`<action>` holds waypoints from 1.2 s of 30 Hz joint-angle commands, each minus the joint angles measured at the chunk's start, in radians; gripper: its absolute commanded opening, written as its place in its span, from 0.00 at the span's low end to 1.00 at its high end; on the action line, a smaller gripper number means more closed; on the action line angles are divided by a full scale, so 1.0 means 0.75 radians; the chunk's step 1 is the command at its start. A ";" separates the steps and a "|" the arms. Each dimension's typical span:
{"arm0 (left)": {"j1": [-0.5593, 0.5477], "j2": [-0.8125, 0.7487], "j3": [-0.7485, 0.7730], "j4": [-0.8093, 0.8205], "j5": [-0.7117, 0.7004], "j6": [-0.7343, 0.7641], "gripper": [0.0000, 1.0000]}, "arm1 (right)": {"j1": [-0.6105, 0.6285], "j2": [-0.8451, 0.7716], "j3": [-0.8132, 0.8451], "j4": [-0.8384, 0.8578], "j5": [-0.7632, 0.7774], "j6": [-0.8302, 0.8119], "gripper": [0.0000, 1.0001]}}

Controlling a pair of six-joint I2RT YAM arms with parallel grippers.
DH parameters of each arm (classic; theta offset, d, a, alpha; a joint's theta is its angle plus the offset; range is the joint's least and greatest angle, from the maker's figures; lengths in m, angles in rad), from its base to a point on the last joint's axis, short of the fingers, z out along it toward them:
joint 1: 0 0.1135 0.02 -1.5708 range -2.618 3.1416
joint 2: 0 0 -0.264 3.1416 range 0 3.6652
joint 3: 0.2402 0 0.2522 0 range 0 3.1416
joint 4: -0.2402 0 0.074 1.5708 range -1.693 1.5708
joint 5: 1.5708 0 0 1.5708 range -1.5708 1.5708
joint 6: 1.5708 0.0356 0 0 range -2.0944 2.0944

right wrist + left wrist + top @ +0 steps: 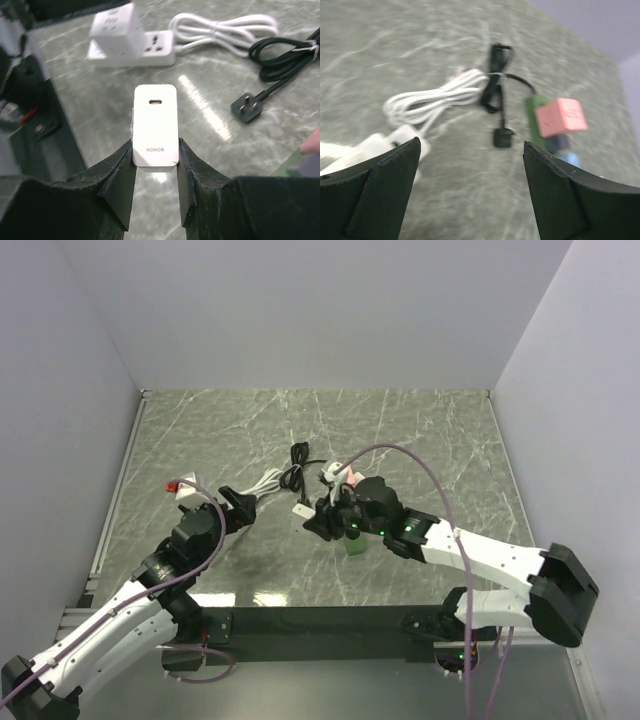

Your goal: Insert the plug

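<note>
The plug (155, 125) is a white charger block marked HONOR. My right gripper (156, 155) is shut on its lower sides and holds it above the table, near the middle (302, 510). A white power strip (134, 47) with a cube adapter on it lies ahead of the plug, at some distance. From above, the strip (188, 490) shows at the left, partly hidden by my left arm. My left gripper (472, 150) stands open and empty over part of the strip (395, 140).
The strip's coiled white cable (268, 480) and a bundled black cable (297, 465) with a loose black plug (246, 107) lie ahead of the grippers. A pink block (560, 116) and a green object (535, 117) sit by my right arm. Grey walls enclose the marbled table (420, 440).
</note>
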 commanded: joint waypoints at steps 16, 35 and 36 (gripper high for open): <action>-0.021 -0.047 -0.050 -0.324 -0.414 -0.365 0.97 | 0.166 0.627 0.380 0.554 0.263 -0.007 0.00; -0.046 0.086 -0.025 -0.447 -0.521 -0.557 0.99 | 0.241 0.920 0.567 0.587 0.250 -0.011 0.00; -0.046 0.084 -0.027 -0.445 -0.517 -0.551 0.99 | 0.241 0.928 0.563 0.597 0.251 -0.015 0.00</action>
